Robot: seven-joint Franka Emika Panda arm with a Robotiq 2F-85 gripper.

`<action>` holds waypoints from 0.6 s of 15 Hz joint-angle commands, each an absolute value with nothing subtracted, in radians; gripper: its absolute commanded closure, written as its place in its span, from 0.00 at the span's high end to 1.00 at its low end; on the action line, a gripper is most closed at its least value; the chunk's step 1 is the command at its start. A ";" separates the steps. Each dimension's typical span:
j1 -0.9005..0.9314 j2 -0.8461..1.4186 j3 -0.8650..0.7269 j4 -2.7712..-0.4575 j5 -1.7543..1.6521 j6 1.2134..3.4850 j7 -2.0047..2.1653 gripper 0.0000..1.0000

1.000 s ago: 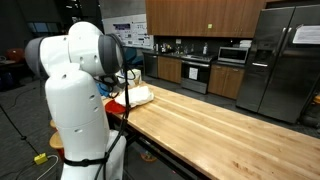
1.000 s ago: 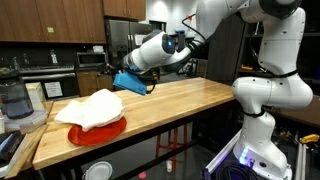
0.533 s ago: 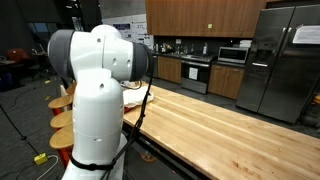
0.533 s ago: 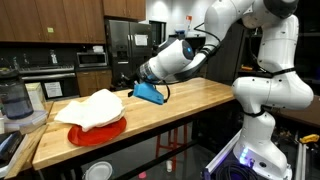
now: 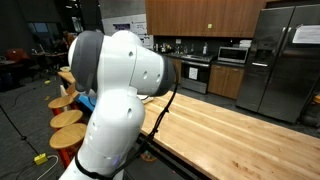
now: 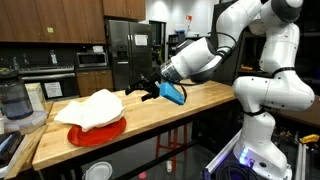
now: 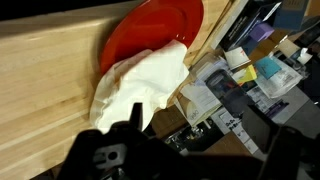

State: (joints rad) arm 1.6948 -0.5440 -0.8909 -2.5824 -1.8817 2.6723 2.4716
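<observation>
In an exterior view my arm [image 5: 120,100] blocks part of the wooden table [image 5: 240,125]. In an exterior view the gripper [image 6: 134,89] hovers just beside the white cloth [image 6: 93,107], heaped on the red plate [image 6: 100,134]. Wrist view: white cloth [image 7: 140,80] half covers the red plate [image 7: 150,30]. My fingers are wide open, and I see nothing held.
</observation>
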 commanded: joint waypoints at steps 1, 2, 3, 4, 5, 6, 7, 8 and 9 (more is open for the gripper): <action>1.620 -0.672 -0.838 -2.683 -1.838 2.698 2.367 1.00; 1.607 -0.690 -0.830 -2.702 -1.820 2.710 2.339 1.00; 1.597 -0.704 -0.824 -2.718 -1.802 2.717 2.313 1.00; 1.588 -0.718 -0.818 -2.732 -1.779 2.724 2.288 1.00; 1.581 -0.728 -0.814 -2.744 -1.755 2.727 2.265 1.00; 1.575 -0.737 -0.812 -2.755 -1.730 2.729 2.238 1.00; 1.571 -0.749 -0.809 -2.766 -1.707 2.730 2.213 1.00; 1.569 -0.757 -0.808 -2.773 -1.684 2.729 2.189 1.00; 1.570 -0.765 -0.807 -2.779 -1.659 2.726 2.169 1.00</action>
State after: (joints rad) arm 1.5979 -0.7129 -0.8248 -2.7427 -1.7217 2.7227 2.2417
